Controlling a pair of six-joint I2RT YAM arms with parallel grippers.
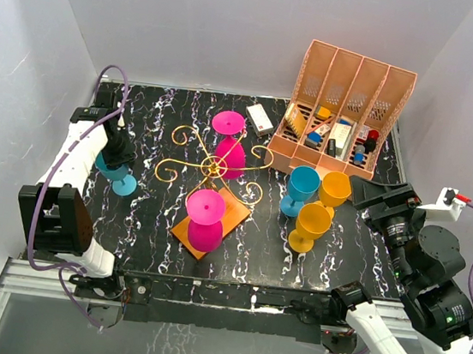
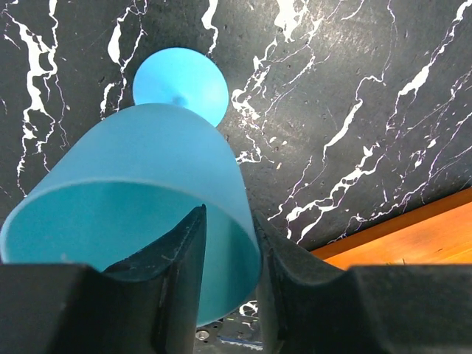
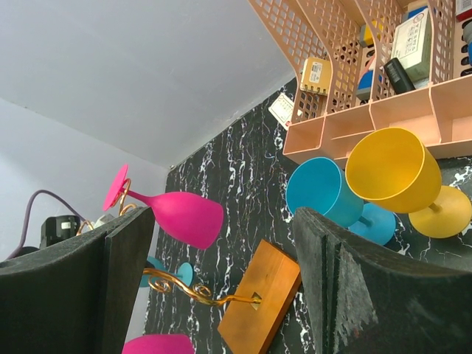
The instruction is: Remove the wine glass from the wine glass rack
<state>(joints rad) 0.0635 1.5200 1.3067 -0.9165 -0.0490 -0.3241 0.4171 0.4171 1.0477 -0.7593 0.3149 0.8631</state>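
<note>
The gold wire wine glass rack (image 1: 213,168) stands mid-table on its orange base (image 1: 233,220). Two pink wine glasses hang on it upside down, one at the back (image 1: 228,146) and one at the front (image 1: 205,222). My left gripper (image 1: 116,155) is left of the rack, opening at the rim wall of a blue wine glass (image 2: 140,162), one finger inside the bowl and one outside. The glass's foot (image 1: 122,184) is at the table. My right gripper (image 1: 379,199) is open and empty, right of the rack. Its view shows a pink glass (image 3: 181,214) and the rack base (image 3: 262,295).
A blue glass (image 1: 301,187) and two yellow glasses (image 1: 334,189) (image 1: 311,223) stand upright right of the rack. The salmon-pink slotted organiser (image 1: 348,113) with small items is at the back right. A small white box (image 1: 259,118) lies behind the rack.
</note>
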